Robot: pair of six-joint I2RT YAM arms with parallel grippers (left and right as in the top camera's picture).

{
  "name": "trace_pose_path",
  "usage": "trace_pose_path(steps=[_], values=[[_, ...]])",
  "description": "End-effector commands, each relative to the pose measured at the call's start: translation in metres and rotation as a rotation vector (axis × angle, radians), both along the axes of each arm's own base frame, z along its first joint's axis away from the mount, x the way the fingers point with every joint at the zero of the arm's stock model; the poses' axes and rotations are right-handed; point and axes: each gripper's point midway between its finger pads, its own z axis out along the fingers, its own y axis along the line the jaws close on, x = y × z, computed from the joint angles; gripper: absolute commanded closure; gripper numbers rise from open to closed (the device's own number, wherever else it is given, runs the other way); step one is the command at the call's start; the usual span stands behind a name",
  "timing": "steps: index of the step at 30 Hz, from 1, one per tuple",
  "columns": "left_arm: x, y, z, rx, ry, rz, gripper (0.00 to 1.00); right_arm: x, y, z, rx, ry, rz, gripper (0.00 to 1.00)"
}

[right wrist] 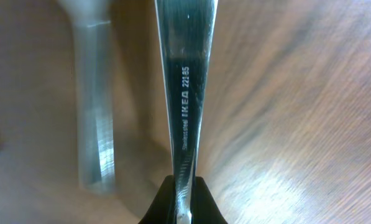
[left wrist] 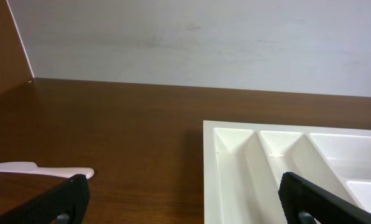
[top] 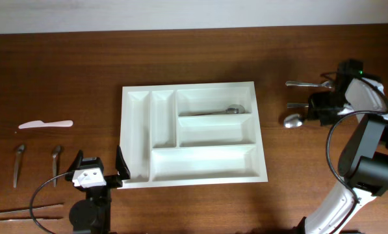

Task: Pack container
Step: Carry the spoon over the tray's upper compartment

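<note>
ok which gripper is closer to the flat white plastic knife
Left. The left gripper is close, to the right of the flat white plastic knife; the right gripper is far across, past the white plastic tray.

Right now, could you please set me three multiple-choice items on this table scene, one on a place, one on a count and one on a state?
1. Where in the white rectangular plastic cutlery tray does the metal spoon lie?
A. a narrow compartment
B. the wide compartment at the top of the overhead view
C. the long bottom compartment
2. How many compartments has the tray?
A. three
B. five
C. seven
3. How do the right fingers stand?
A. wide open
B. shut on a white plastic knife
C. shut on a steel cutlery handle
1 B: the spoon shows in that top compartment.
2 B: two narrow and three wide ones can be counted.
3 C: the right wrist view shows them pinching the stamped handle.
</note>
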Motion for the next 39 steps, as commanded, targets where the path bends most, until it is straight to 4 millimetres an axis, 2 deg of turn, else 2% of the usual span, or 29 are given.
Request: trace_pose_path(steps=[1,4,9,13,23,27,30,32,34,36,37,38,39], values=[[0.0,0.0,0.0,0.019,-0.002,-0.005,0.01,0.026,0.016,0.023,0.008,-0.065,0.046,0.96],[0.0,0.0,0.0,0.019,-0.002,-0.005,0.01,0.04,0.031,0.039,0.002,-0.098,0.081,0.96],[0.0,0.0,0.0,0.019,-0.002,-0.005,0.01,0.072,0.09,0.075,0.066,-0.194,0.135,0.96],[0.0,0.0,0.0,0.019,-0.002,-0.005,0.01,0.081,0.133,0.087,0.102,-0.213,0.123,0.96],[0.0,0.0,0.0,0.019,-0.002,-0.005,0.01,0.062,0.24,0.086,0.165,-0.147,0.125,0.96],[0.0,0.0,0.0,0.019,-0.002,-0.005,0.01,0.052,0.269,0.086,0.177,-0.129,0.146,0.95],[0.0,0.0,0.0,0.019,-0.002,-0.005,0.01,0.045,0.284,0.084,0.179,-0.121,0.173,0.92],[0.0,0.0,0.0,0.019,-0.002,-0.005,0.01,0.042,0.289,0.083,0.169,-0.12,0.187,0.82],[0.0,0.0,0.0,0.019,-0.002,-0.005,0.01,0.041,0.291,0.082,0.146,-0.123,0.193,0.62],[0.0,0.0,0.0,0.019,-0.002,-0.005,0.01,0.04,0.289,0.08,0.123,-0.122,0.195,0.37],[0.0,0.0,0.0,0.019,-0.002,-0.005,0.01,0.039,0.288,0.08,0.118,-0.119,0.194,0.27],[0.0,0.0,0.0,0.019,-0.002,-0.005,0.01,0.039,0.288,0.08,0.117,-0.116,0.193,0.2],[0.0,0.0,0.0,0.019,-0.002,-0.005,0.01,0.039,0.286,0.08,0.115,-0.117,0.192,0.17]])
